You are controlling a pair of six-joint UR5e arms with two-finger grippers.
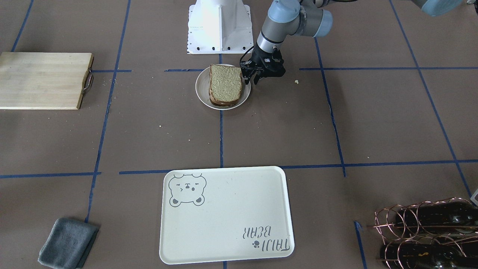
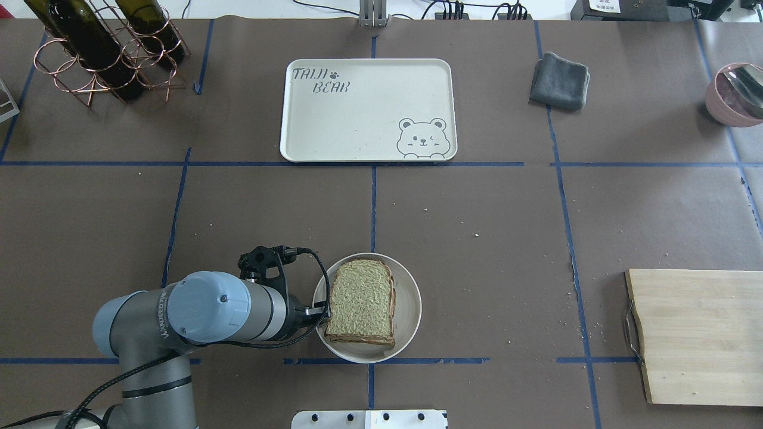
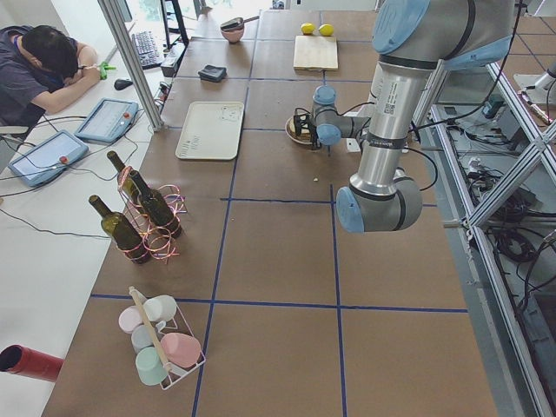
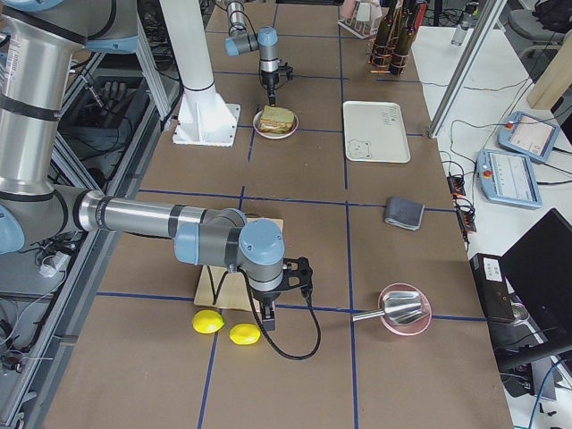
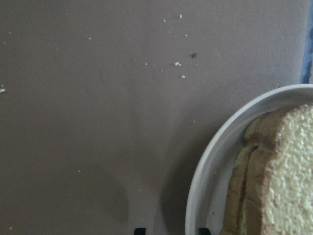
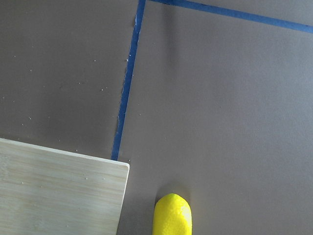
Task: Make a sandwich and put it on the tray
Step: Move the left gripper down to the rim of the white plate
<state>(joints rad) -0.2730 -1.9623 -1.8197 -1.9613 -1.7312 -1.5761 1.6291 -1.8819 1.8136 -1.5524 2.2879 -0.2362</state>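
Resting on one plate (image 1: 201,89): two bread slices (image 1: 225,83).

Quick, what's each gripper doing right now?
Left gripper: partly open and closing, straddling the round white plate's rim.
Right gripper: holding nothing; open or closed, cannot tell.

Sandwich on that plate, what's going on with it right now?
The sandwich sits assembled on the plate. The left tool is down at the plate's edge, partly open and closing, apparently straddling the rim and gripping nothing yet. The tray across the table has no sandwich on it. The right tool hangs far off by the board and lemons.
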